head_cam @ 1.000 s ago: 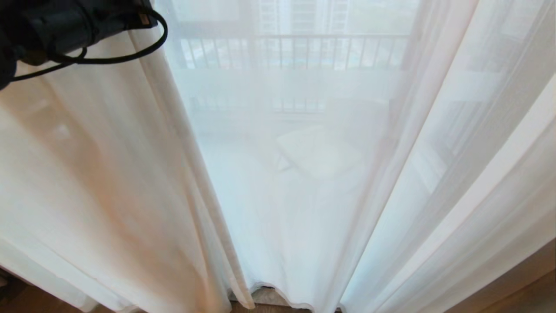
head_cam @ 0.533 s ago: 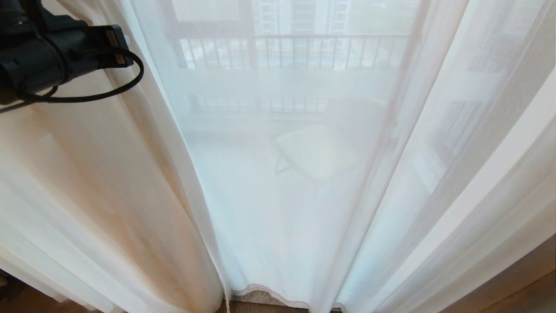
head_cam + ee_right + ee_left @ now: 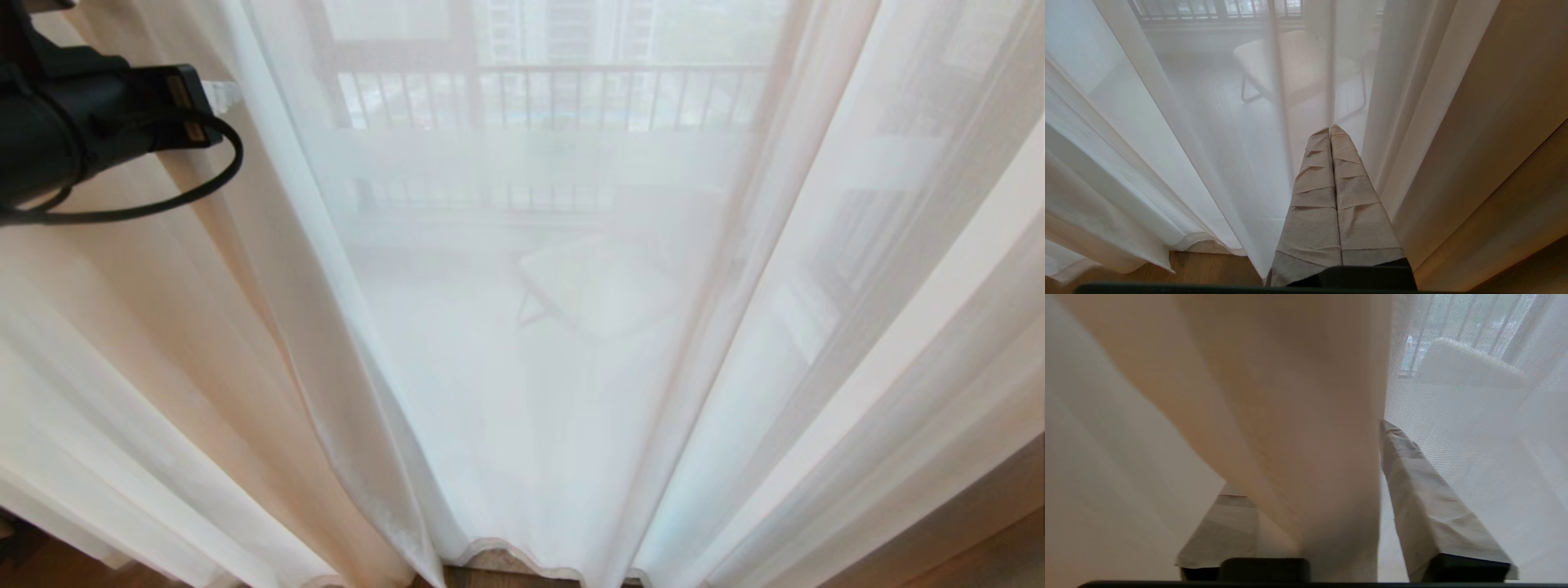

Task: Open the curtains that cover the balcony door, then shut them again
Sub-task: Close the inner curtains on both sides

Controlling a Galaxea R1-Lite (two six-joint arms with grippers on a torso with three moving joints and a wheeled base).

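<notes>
The curtains (image 3: 571,367) hung drawn, sheer white, in folds reaching the floor (image 3: 1208,269). A fold was flanked by the spread left tool (image 3: 1339,490); the right tool (image 3: 1331,132) was pressed together.

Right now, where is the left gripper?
The left gripper is at the head view's upper left, open around a fold of the beige sheer curtain, beside the translucent white sheer.
</notes>
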